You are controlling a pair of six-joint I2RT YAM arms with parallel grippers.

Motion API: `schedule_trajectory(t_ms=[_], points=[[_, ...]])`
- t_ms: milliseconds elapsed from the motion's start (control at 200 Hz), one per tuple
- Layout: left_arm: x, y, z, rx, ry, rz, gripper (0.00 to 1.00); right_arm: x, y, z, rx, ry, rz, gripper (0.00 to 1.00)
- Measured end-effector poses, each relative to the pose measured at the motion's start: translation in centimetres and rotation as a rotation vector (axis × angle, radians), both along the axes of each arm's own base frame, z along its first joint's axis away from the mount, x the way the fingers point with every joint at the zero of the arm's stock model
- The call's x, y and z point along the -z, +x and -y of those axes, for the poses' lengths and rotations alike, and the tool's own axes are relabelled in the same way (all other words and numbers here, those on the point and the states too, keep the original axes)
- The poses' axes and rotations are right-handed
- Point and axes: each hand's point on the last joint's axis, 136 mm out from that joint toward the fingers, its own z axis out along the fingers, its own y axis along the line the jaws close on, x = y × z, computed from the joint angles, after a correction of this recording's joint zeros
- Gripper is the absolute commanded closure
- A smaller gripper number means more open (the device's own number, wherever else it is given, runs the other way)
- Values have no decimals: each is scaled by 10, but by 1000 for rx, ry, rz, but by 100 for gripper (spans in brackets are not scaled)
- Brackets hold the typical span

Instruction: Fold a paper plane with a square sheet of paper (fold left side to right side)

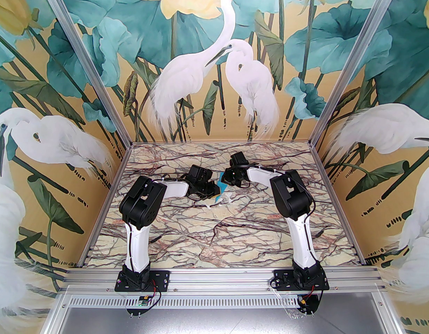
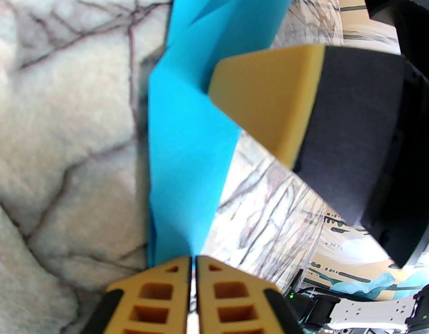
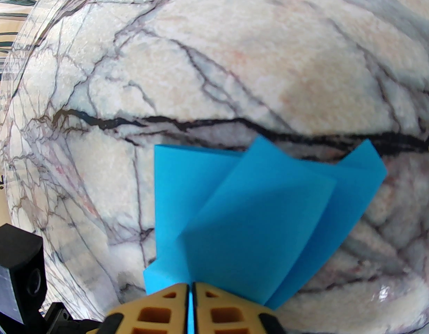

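Both left gripper (image 2: pixel 193 257) and right gripper (image 3: pixel 190 285) are pinching the creased, matte cyan-blue paper plane (image 3: pixel 256 214), tail fanning beyond the jaws.

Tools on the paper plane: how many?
2. Left tool pinches the slim end of the paper plane; right tool pinches it nearer the fanned tail.

Veined marble tabletop (image 1: pixel 218 235) — egret-and-lotus mural walls (image 1: pixel 214 64) all round.

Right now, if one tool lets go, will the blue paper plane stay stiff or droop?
Probably droop: the paper plane is thin, its flaps fanning loosely. Likely very light: the left tool and right tool hold it by thin pinches. Its folds suggest it creases easily.
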Motion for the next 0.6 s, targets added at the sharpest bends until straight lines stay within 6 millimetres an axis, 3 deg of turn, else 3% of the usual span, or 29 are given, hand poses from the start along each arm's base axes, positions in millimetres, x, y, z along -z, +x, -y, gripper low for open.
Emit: schedule_trajectory(t_ms=[390,600], points=[[1,0,0,0,6,4,89,-7,-32,-18,-1,156,-36,87],[1,0,0,-1,5,4,90,-6,-34,-22,33,212,-53,91]])
